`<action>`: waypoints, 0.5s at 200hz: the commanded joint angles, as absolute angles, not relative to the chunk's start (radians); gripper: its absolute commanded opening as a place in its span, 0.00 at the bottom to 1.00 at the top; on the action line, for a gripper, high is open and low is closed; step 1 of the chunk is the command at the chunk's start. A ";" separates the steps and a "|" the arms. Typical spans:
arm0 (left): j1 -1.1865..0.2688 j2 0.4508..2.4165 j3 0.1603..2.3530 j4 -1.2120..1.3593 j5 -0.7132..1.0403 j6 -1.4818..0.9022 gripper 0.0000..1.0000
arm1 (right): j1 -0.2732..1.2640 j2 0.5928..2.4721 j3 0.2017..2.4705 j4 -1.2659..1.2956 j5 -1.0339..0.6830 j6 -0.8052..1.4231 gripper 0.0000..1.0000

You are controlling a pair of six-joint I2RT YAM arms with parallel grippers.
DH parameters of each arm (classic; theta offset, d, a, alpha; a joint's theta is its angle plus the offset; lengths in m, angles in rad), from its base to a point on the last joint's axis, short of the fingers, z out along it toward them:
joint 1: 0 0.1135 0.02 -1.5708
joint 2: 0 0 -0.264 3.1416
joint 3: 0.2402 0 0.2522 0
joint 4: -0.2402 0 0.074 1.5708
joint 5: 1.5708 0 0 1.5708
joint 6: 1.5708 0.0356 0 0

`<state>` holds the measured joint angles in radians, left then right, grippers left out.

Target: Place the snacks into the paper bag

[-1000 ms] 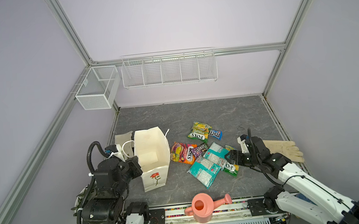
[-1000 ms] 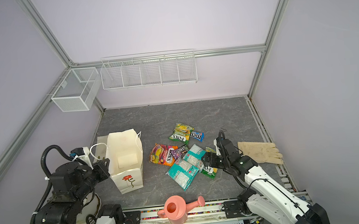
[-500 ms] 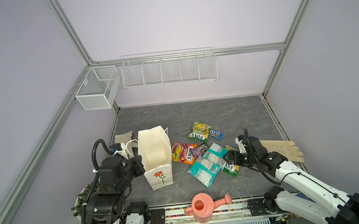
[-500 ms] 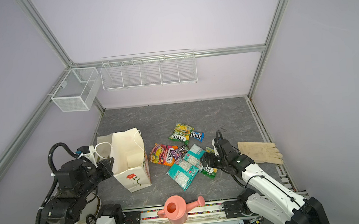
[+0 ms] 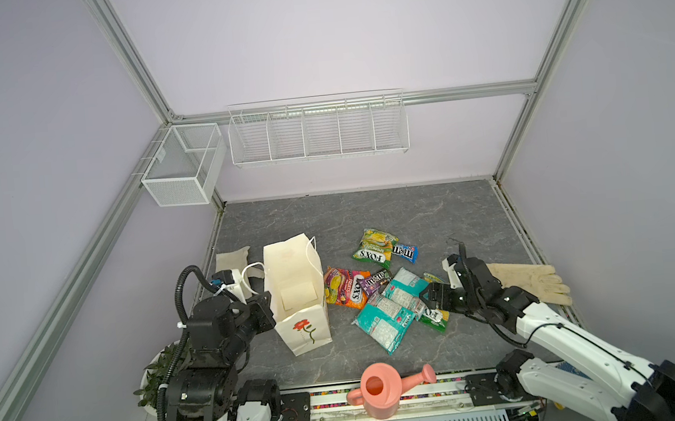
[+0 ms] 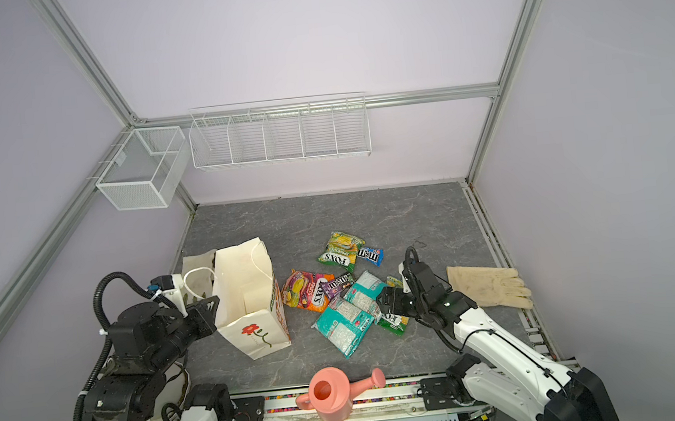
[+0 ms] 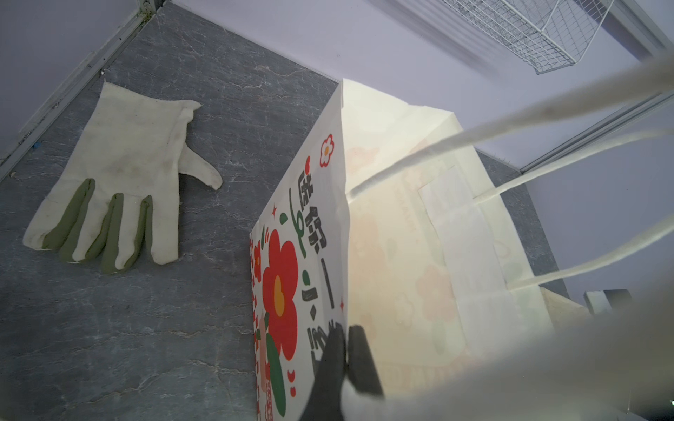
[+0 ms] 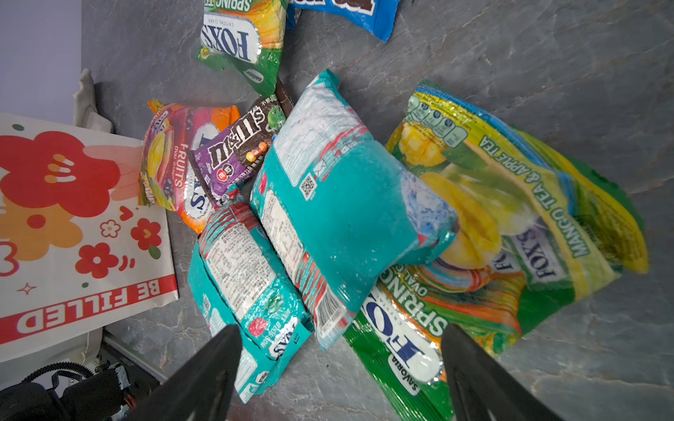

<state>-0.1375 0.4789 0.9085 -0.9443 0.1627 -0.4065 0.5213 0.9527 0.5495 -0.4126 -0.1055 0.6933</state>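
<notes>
All seven snacks (image 5: pixel 381 295) lie outside the paper bag (image 5: pixel 292 282). My left gripper (image 7: pixel 346 339) pinches its rim; my right gripper (image 8: pixel 341 330) hovers, jaws apart, over the teal packs (image 8: pixel 339 204).

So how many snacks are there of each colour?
Green-yellow FOX'S bags: 2
Orange FOX'S bag: 1
Teal packs: 2
Blue M&M's pack: 1
Purple M&M's pack: 1
Total: 7

Cream flower-printed paper bag (image 5: pixel 301 333) standing open-topped; seven glossy snacks (image 5: pixel 385 320) overlapping flat just beside it.
</notes>
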 commanded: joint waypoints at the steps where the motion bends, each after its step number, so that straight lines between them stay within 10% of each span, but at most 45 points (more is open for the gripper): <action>1: -0.133 0.459 0.891 -0.934 0.183 -0.391 0.00 | 0.531 0.982 0.538 -0.367 -0.119 0.719 0.89; 100: -0.134 0.435 0.882 -0.922 0.202 -0.390 0.00 | 0.531 1.061 0.540 -0.310 -0.080 0.756 0.96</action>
